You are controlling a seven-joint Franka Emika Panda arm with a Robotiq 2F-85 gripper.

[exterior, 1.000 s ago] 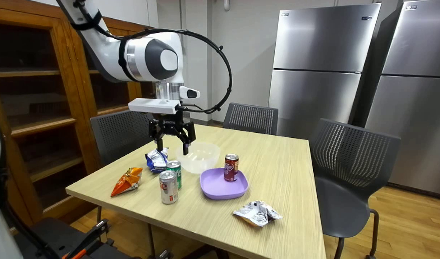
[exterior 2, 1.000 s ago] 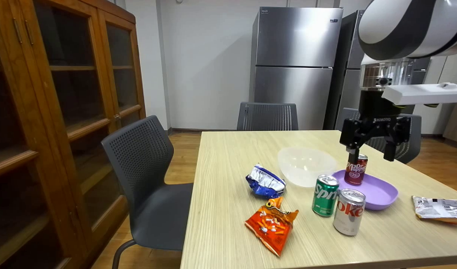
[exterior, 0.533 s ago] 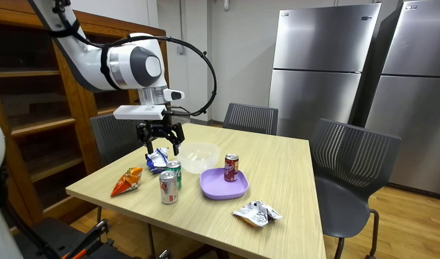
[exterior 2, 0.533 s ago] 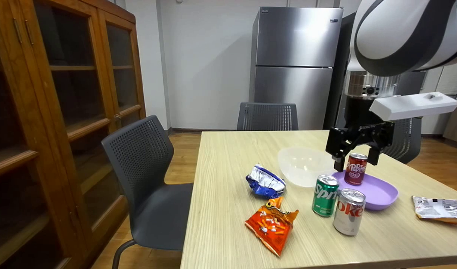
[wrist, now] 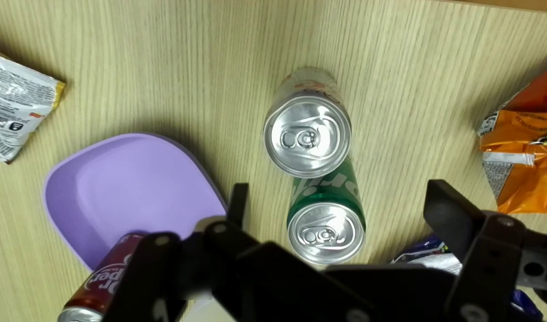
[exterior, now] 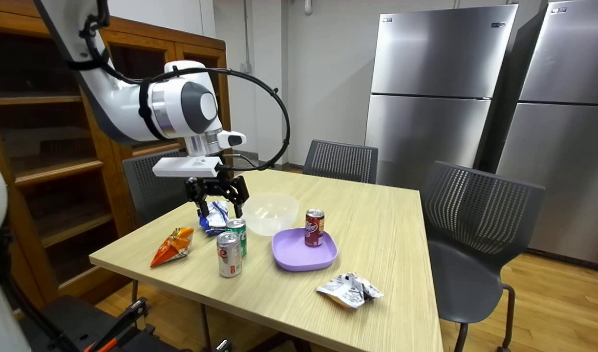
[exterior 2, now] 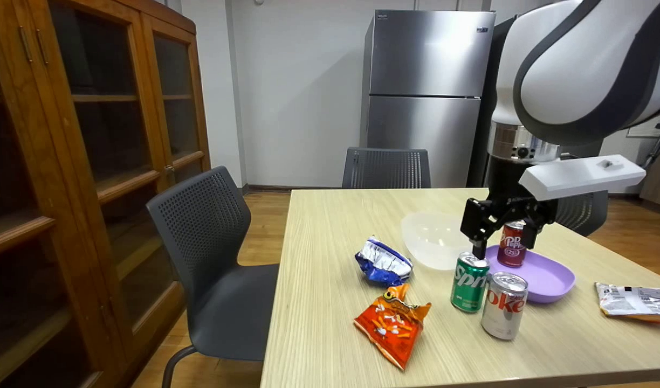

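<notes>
My gripper (wrist: 338, 203) is open and empty, pointing down above the table. In the wrist view a green Sprite can (wrist: 326, 232) stands upright between the spread fingers, below them and apart. It also shows in both exterior views (exterior: 242, 242) (exterior 2: 469, 285). A silver Diet Coke can (exterior 2: 503, 310) stands upright close beside it, on its front side in the exterior views; its lid shows in the wrist view (wrist: 307, 136). A dark red Dr Pepper can (exterior: 314, 229) stands on a purple plate (exterior: 296, 258). In an exterior view the gripper (exterior 2: 503, 246) partly hides this can.
A translucent white bowl (exterior 2: 438, 245) stands behind the Sprite can. A blue and white bag (exterior 2: 383, 264) and an orange bag (exterior 2: 393, 330) lie to one side. A silver bag (exterior: 350, 291) lies beyond the plate. Chairs (exterior: 480, 215) surround the table; a wooden cabinet (exterior 2: 109, 188) stands nearby.
My open gripper has moved down and to the left in both exterior views and has tilted a little. It is closer to the Sprite can. The things on the table have not moved.
</notes>
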